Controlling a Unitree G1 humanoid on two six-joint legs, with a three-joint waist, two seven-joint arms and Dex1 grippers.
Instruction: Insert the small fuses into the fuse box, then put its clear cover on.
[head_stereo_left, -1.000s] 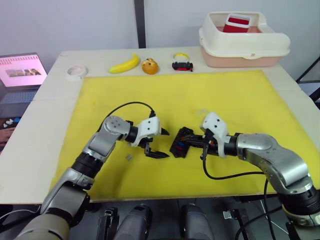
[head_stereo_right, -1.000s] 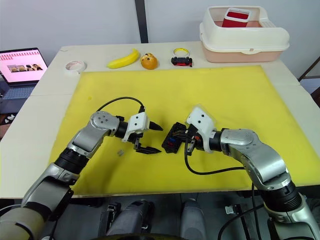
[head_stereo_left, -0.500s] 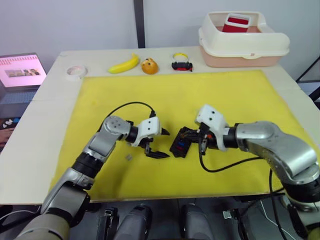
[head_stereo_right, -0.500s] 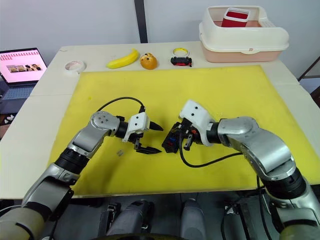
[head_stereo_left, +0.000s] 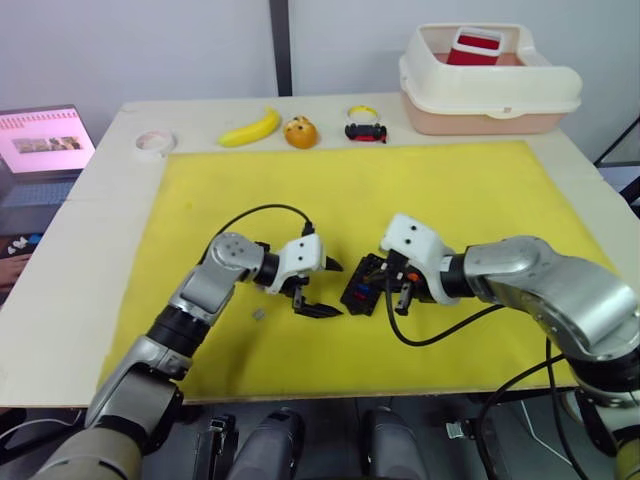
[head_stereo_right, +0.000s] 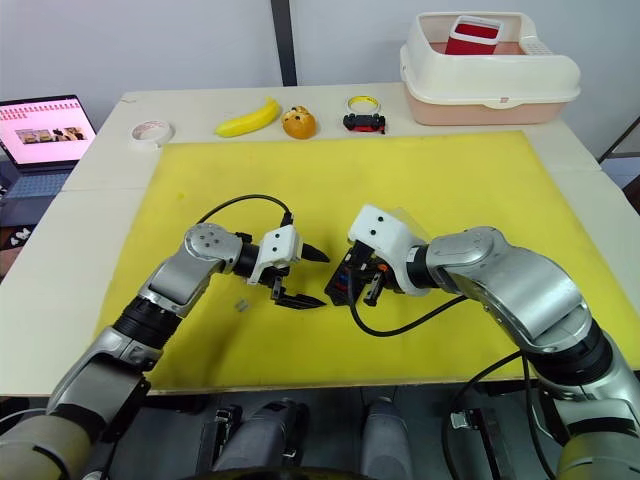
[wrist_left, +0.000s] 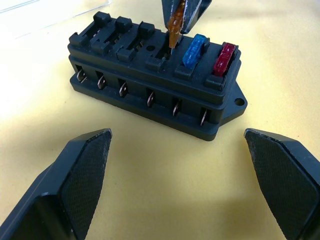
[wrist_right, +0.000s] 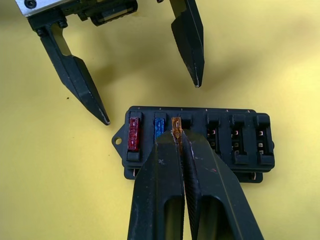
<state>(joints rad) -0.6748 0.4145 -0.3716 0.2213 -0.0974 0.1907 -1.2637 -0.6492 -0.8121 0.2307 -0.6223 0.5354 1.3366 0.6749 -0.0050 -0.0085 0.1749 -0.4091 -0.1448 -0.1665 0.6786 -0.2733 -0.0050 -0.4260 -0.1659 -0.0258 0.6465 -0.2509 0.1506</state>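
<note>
Right hand (wrist_right: 178, 137) pinches our orange fuse (wrist_right: 175, 125) upright, blades at the third slot, beside the blue fuse (wrist_left: 194, 50) and red fuse (wrist_left: 223, 58) | fuse box (wrist_left: 150, 75) flat on yellow mat (head_stereo_left: 480, 200) | left hand (head_stereo_left: 318, 288) wide open, empty, just beside the box, likely to steady it.

Setting: lab test bench | yellow mat (head_stereo_left: 480, 190) on table | laptop (head_stereo_left: 42, 143) | mixed props

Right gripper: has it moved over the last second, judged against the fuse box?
Yes. The right gripper has slid toward the robot's left, over the fuse box, which stayed put; its jaws are pinching an orange fuse.
</note>
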